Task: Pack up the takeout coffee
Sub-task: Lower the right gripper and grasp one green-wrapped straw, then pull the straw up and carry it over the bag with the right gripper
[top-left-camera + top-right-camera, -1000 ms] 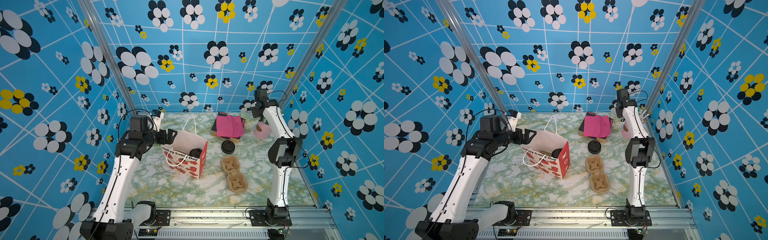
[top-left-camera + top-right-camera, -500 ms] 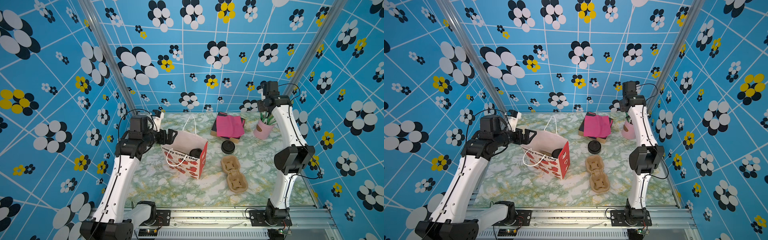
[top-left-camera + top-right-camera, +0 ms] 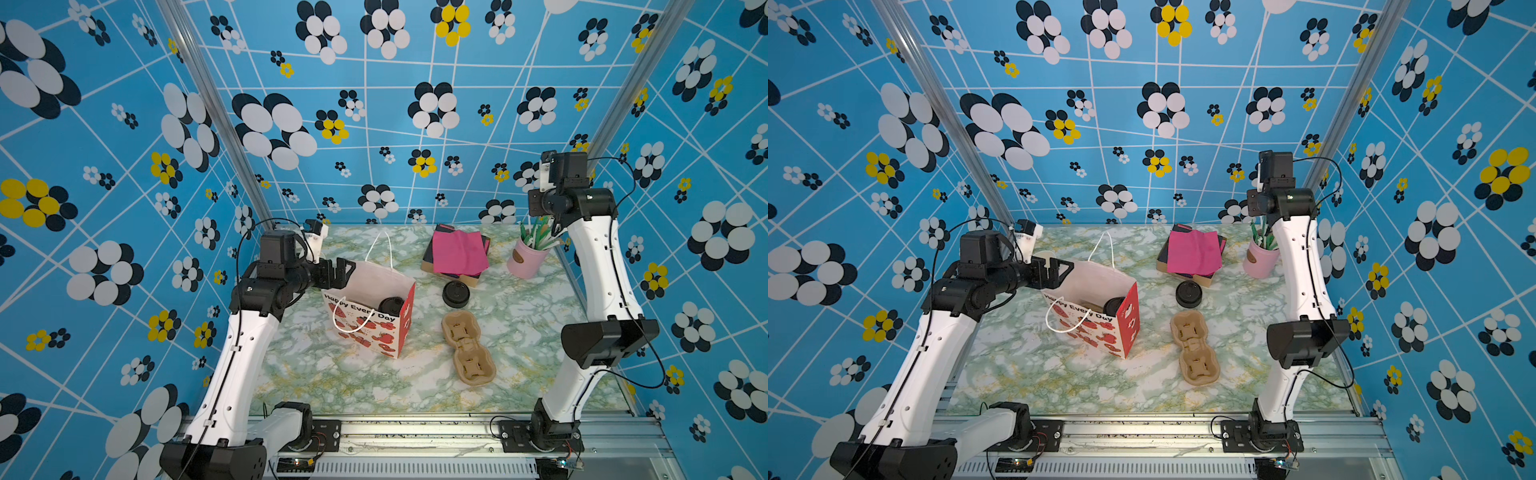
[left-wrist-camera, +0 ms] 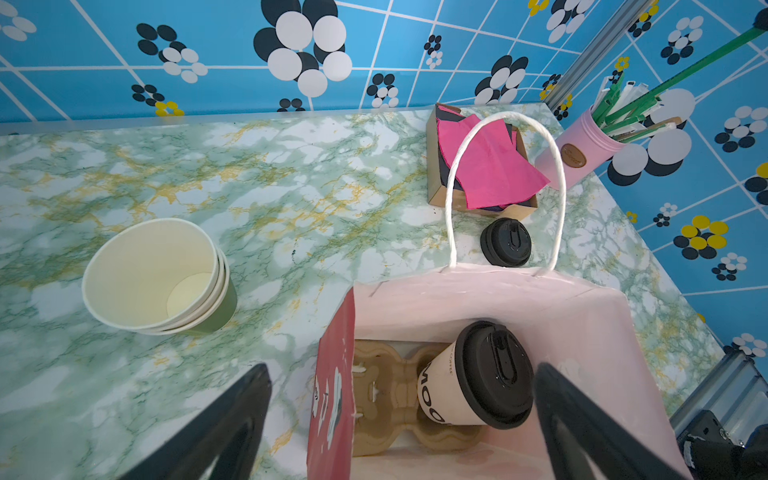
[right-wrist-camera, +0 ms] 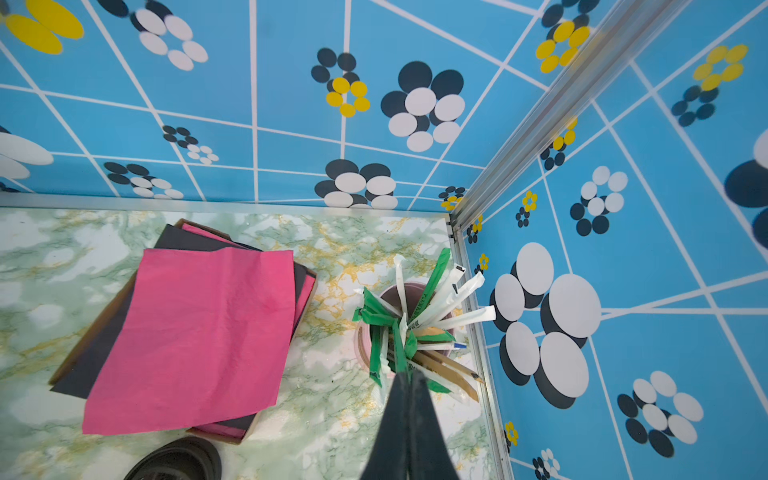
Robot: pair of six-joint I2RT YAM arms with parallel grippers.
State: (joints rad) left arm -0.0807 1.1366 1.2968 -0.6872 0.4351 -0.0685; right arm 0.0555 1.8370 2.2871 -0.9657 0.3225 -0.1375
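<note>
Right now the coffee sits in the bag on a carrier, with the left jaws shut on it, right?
No. The left wrist view shows the left jaws wide apart, not gripping the coffee. It does sit in the bag on a carrier.

Left hand (image 3: 343, 272) black; arms (image 3: 239, 361) white-shelled, black joints (image 3: 606, 343), thin black cables (image 3: 237, 274).

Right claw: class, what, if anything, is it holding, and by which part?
The right claw is shut on a green-wrapped straw, pinched at its top end; its lower end is just above the pink cup.
</note>
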